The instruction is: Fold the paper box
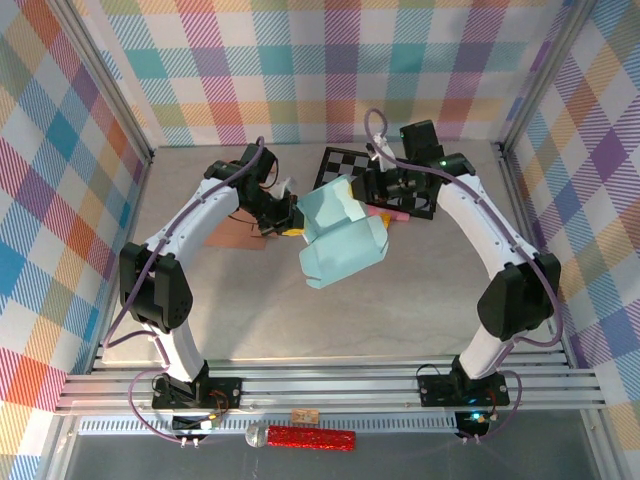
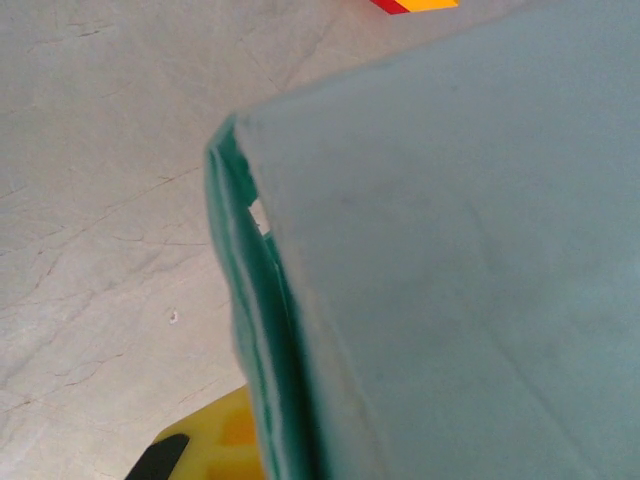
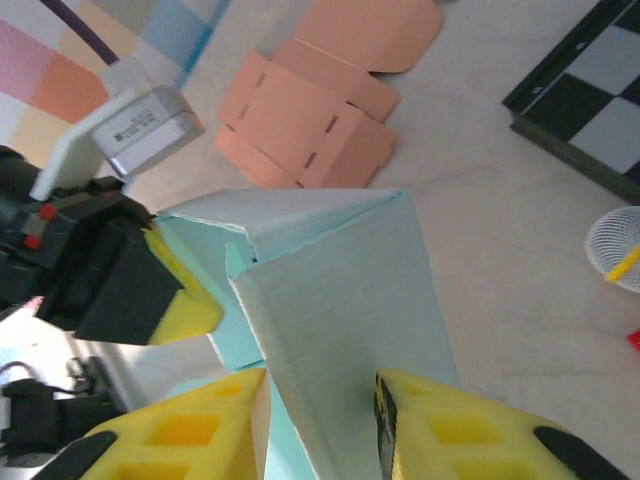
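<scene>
Top external view: paper box (image 1: 340, 240) hung at mid-frame, partly formed, walls up, one end apparently unclosed. Fingers of the right gripper (image 3: 320, 385) straddled its panel; the left gripper (image 1: 285, 222) touched its left edge, grip unclear. Closing flaps judged not yet done.

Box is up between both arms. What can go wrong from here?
1. The paper box is held off the table, with the left gripper touching one thin panel, grip unclear. A slip would likely drop it.
2. The left gripper meets the box only at its edge flap, so opposing pulls may crease or tear it.
3. The left wrist view shows a small gap at that corner seam, so the fold could spring open.
</scene>
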You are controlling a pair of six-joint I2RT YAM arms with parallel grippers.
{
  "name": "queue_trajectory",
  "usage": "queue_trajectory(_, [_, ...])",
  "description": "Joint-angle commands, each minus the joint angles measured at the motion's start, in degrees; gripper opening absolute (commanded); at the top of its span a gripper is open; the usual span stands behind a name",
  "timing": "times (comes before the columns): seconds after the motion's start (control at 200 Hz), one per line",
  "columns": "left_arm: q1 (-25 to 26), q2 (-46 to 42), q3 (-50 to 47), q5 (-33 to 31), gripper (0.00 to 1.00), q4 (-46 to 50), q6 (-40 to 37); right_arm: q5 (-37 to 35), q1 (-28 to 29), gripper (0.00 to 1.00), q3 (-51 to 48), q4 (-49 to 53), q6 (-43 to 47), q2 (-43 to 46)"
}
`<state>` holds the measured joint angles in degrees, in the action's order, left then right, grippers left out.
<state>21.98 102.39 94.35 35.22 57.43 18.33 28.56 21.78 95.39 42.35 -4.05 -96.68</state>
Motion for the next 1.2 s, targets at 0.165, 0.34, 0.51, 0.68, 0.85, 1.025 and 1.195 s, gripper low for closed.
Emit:
queue_trajectory(0.165, [-0.1, -0.5, 1.8, 2.3, 0.00, -0.2, -1.0, -17.3, 6.0, 0.27, 4.1, 5.5, 3.2, -2.4])
queue_trajectory(0.34, [0.1, -0.5, 1.9, 2.3, 0.00, -0.3, -1.0, -28.3, 9.2, 0.13, 7.5, 8.2, 1.3, -4.8])
queue_trajectory(0.51, [0.3, -0.4, 1.9, 2.2, 0.00, -0.4, -0.8, -44.9, 13.6, 0.00, 11.4, 12.5, -3.1, -8.3])
queue_trajectory(0.68, [0.4, -0.5, 1.9, 1.9, 0.00, -0.5, -0.7, -49.6, 15.7, 0.00, 12.3, 12.3, -3.4, -9.1])
queue_trajectory(0.85, [0.4, -0.4, 1.9, 1.9, 0.00, -0.3, -0.7, -42.3, 13.8, 0.10, 13.1, 12.2, -2.1, -9.9])
queue_trajectory(1.025, [0.4, -0.6, 1.9, 1.9, 0.00, -0.2, -0.8, -39.7, 12.7, 0.19, 14.8, 13.0, -1.0, -11.2])
queue_trajectory(1.195, [0.4, -0.7, 1.9, 2.0, 0.00, -0.2, -0.7, -40.6, 12.4, 0.22, 15.8, 13.9, -0.5, -12.3])
